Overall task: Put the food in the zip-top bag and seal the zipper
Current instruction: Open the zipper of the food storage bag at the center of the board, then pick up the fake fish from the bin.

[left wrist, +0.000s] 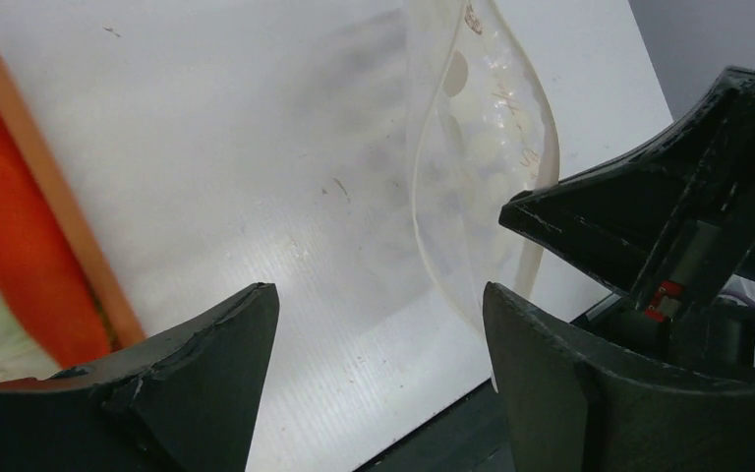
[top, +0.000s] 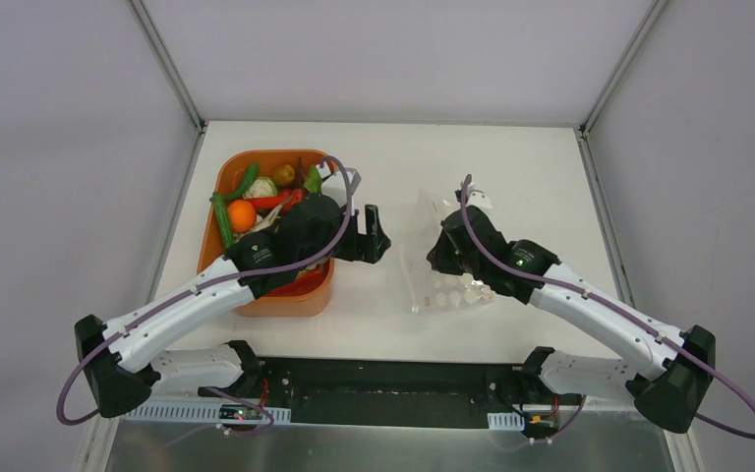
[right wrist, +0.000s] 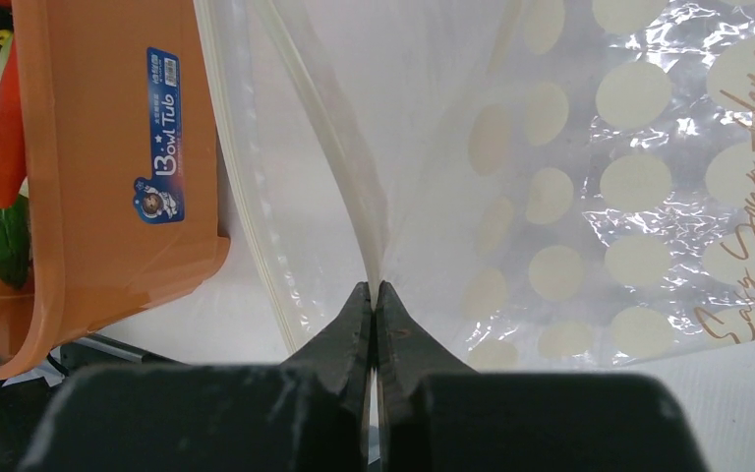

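The clear zip-top bag point(top: 444, 280) with white dots lies right of centre; its mouth faces left and stands lifted open. My right gripper point(right wrist: 375, 287) is shut on the upper lip of the bag, on its zipper strip point(right wrist: 326, 133). The lower lip hangs above the table. My left gripper point(left wrist: 378, 305) is open and empty, just left of the bag's open mouth point(left wrist: 472, 167). The food point(top: 256, 202), an orange ball, red, green and whitish pieces, lies in the orange tub point(top: 275, 295) at the left, under the left arm.
The orange tub also shows at the left of the right wrist view point(right wrist: 108, 147), with a blue label. The white table point(top: 393, 157) runs back to grey walls. A black rail lies along the near edge.
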You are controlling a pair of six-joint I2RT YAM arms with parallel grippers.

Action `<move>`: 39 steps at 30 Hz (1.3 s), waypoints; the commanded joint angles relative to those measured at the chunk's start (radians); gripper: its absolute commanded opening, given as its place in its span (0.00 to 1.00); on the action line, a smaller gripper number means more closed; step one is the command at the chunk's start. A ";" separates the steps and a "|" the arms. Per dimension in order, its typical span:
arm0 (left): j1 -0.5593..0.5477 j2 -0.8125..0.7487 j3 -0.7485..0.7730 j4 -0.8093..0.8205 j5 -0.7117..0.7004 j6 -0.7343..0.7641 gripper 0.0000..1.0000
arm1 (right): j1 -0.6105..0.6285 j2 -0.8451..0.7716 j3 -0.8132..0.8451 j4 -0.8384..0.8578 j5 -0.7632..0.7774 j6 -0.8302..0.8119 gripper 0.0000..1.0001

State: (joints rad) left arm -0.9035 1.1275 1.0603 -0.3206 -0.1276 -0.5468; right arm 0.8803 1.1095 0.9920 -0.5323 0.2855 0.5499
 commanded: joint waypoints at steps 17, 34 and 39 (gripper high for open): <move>0.170 -0.268 -0.115 -0.259 -0.283 0.020 0.93 | -0.004 -0.014 -0.019 0.032 -0.041 -0.016 0.01; 0.370 -0.139 -0.031 -0.231 -0.135 0.045 0.90 | -0.005 -0.017 -0.030 0.038 -0.055 -0.010 0.01; 0.444 -0.096 0.014 -0.212 -0.159 0.119 0.90 | -0.005 -0.014 -0.033 0.046 -0.067 -0.010 0.01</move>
State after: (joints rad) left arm -0.5053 1.0050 1.0000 -0.5625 -0.2733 -0.5041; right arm 0.8803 1.1095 0.9600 -0.5179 0.2295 0.5419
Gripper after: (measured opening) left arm 0.901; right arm 0.015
